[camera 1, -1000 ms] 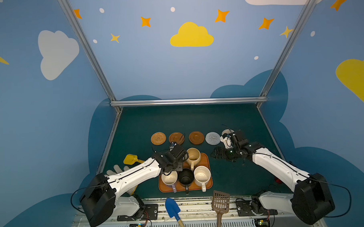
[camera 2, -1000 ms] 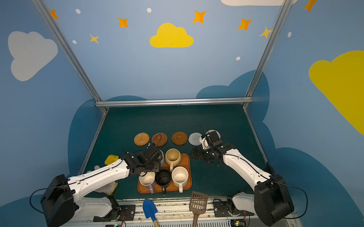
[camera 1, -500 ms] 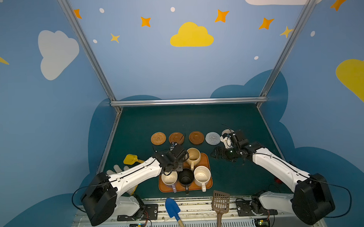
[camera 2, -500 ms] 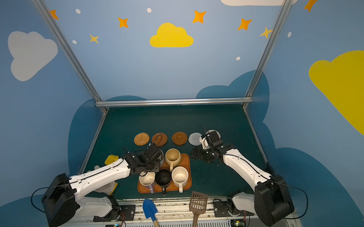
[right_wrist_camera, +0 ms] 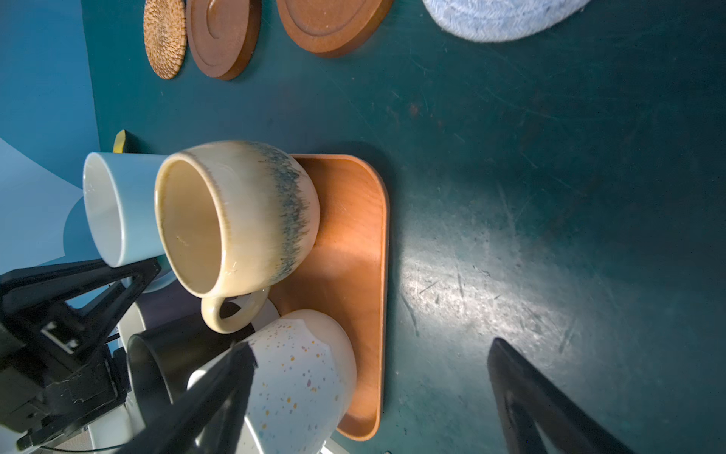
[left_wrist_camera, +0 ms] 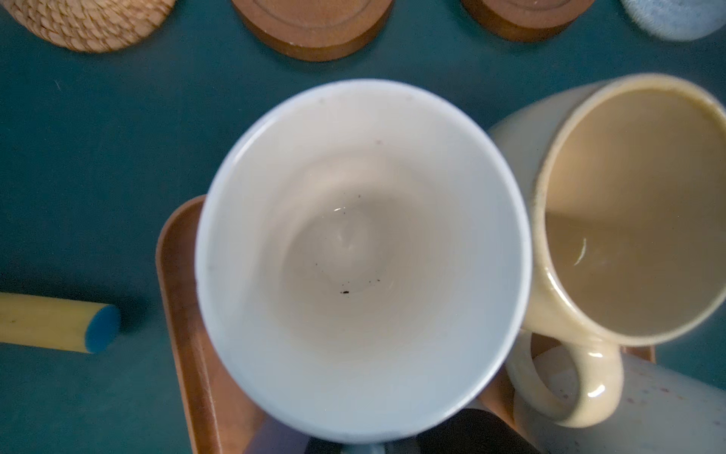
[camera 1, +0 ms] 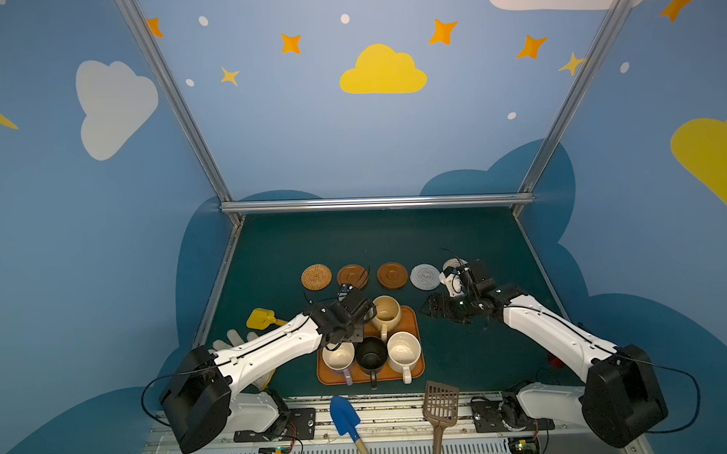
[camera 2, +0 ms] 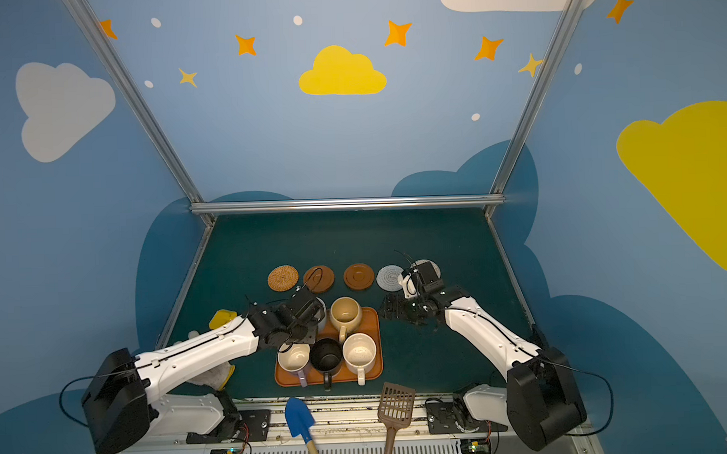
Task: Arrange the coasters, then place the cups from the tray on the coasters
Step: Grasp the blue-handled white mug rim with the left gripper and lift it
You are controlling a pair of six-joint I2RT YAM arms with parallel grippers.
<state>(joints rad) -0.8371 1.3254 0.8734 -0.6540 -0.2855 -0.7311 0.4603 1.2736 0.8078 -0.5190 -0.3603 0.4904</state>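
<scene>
**L fingers just closed on the blue cup**

The tray (right_wrist_camera: 349,236) sits near the front edge, and all five cups (camera 1: 403,353) are at it, so no coaster is loaded yet. Your R gripper (camera 1: 437,312) hangs beside the tray, fingers spread, holding nothing. Your L gripper (right_wrist_camera: 145,275) was half spread a sec ago. Now it pinches the blue cup (left_wrist_camera: 361,255) at the tray's far-left corner, apparently by the handle. Grasp looks done, and next is prob. the lift to the coasters (camera 1: 392,275), lined up behind the tray.
</scene>
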